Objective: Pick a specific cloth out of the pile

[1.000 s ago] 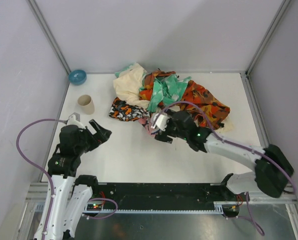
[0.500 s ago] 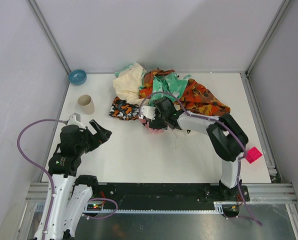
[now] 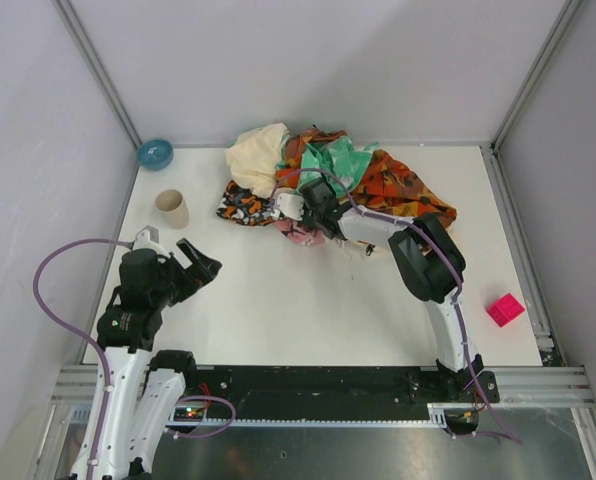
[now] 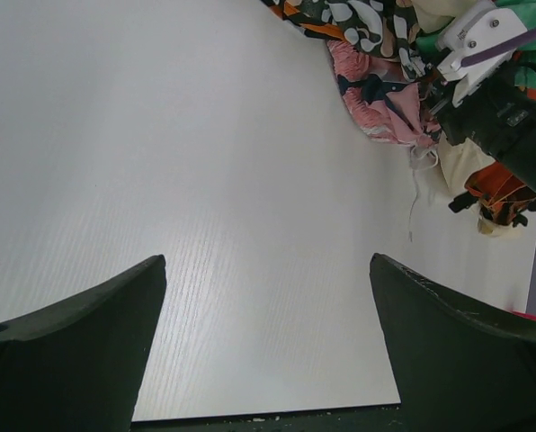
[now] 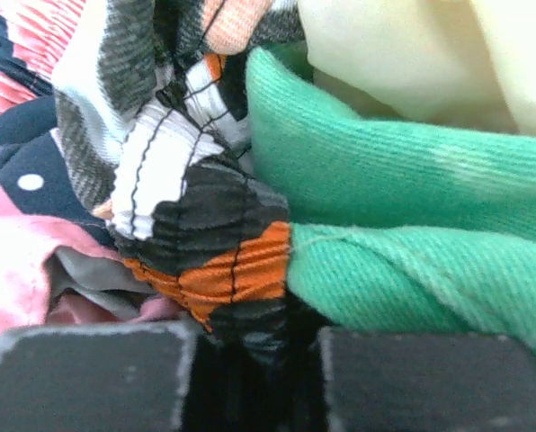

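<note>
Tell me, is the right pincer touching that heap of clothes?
Touching. The right wrist view shows the right pincer pressed into the heap, with black-and-orange fabric bunched between its fingers.

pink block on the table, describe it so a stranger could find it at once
Look at the white table, near its right edge, beside the right arm. The pink block sits alone there, apart from the pile of cloths. It is the only small, hard-edged, solid magenta thing.
</note>
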Motion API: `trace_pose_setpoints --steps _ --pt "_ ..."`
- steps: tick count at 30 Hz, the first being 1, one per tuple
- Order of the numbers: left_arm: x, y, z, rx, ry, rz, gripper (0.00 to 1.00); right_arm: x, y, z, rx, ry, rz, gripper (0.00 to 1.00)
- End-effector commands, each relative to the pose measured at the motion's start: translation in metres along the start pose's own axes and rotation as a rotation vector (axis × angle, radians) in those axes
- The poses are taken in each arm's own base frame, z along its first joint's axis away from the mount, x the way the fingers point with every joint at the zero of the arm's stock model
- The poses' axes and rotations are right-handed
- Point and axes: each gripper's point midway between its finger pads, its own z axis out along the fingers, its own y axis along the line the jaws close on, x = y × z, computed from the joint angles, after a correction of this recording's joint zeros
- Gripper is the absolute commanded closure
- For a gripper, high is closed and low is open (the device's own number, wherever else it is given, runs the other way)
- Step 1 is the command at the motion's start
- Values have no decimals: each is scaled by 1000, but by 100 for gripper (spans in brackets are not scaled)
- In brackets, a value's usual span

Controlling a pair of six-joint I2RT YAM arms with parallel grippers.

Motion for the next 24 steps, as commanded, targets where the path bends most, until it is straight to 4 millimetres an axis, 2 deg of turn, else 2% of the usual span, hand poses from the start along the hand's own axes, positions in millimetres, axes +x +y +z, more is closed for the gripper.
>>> trace_pose_setpoints --steps 1,3,6,8,10,12,15,18,21,24 --pt "-1 1 0 1 -9 -15 0 -1 -45 -6 217 37 41 99" --pt "-2 0 -1 2 -13 -15 0 -31 -86 -35 374 -46 81 100" --pt "-2 1 -1 2 -16 -16 0 -81 -138 -99 575 -204 141 100" --pt "-2 1 -1 1 -17 -17 0 -105 -165 -144 679 -295 182 100" --pt "-2 0 -1 2 -15 -18 0 -120 -190 -184 772 -358 239 100" --pt "-2 0 -1 4 -13 -18 0 -127 -215 -220 868 -398 301 100" --pt "-2 0 0 5 -10 -16 0 -123 -248 -271 1016 -447 375 100" --pt "-2 0 0 1 -8 -19 0 -109 -278 -314 1132 -472 457 100" --pt "-3 -1 1 1 -2 -26 0 -87 -302 -346 1203 -499 560 100" --pt "-2 -4 3 11 11 -31 0 -59 -317 -361 1205 -520 683 100"
